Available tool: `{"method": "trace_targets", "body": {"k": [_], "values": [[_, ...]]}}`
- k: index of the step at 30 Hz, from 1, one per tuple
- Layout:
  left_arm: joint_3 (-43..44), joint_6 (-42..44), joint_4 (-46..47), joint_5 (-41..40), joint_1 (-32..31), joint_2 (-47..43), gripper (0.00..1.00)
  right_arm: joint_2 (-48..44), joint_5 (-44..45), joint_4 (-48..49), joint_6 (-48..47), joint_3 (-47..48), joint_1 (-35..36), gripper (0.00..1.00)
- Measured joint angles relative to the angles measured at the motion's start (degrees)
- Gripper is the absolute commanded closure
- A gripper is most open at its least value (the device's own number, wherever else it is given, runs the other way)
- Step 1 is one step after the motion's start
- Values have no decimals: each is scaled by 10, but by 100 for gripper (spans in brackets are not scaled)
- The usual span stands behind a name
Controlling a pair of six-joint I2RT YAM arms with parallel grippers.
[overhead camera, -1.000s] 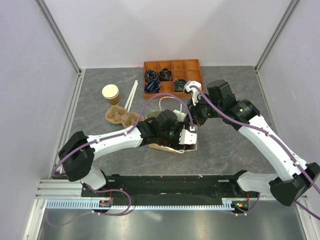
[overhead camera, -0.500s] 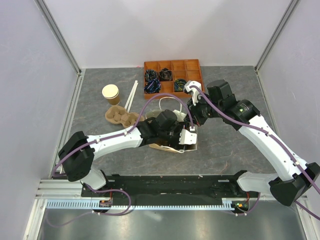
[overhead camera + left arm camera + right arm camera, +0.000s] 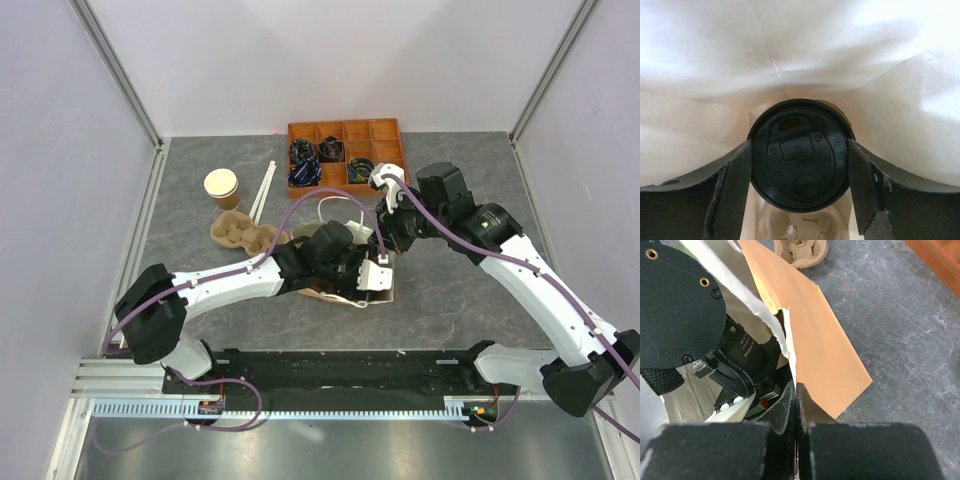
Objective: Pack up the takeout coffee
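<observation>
takeout coffee [image 3: 800, 167]: inside the paper bag [image 3: 790, 50], black lid facing the left wrist camera, long axis running straight away from it into the bag, base end hidden | left gripper [image 3: 799, 147]: grasping the takeout coffee, one finger against each side of the lid rim | right gripper [image 3: 796, 390]: clenched on the paper bag's edge

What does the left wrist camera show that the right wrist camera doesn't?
Only the left wrist: the black lid of the takeout coffee, held between the left fingers inside the bag. Only the right wrist: the right fingers pinched shut on the bag's edge, the grey table, a pulp cup carrier. Both: the bag's white lining.
</observation>
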Motion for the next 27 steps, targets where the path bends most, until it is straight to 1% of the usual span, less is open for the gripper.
{"method": "trace_targets", "body": {"k": [7, 11, 13, 15, 16, 18, 19, 22, 25, 27], "values": [[-12, 3, 17, -2, -1, -2, 82, -6, -3, 4, 0, -6, 0, 100], [-19, 6, 31, -5, -1, -2, 85, -6, -5, 5, 0, -7, 0, 100], [-21, 6, 34, -5, -1, -2, 85, -6, -5, 5, 0, -7, 0, 100], [-23, 7, 38, -5, -1, -1, 81, -7, -6, 5, 0, -7, 0, 100], [-23, 8, 41, -6, -1, 1, 73, -7, -6, 5, -1, -7, 0, 100], [-22, 10, 45, -9, -1, 3, 64, -7, -6, 6, -2, -7, 0, 100], [-22, 10, 46, -10, -1, 2, 58, -7, -5, 6, -3, -7, 0, 100], [-22, 11, 46, -14, -2, -1, 50, -10, -6, 9, -4, -10, -1, 100], [-29, 13, 49, -29, -9, -8, 45, -21, -9, 14, -5, -21, -1, 100], [-36, 16, 56, -39, -16, -12, 43, -34, -17, 20, -9, -33, -1, 100]]}}
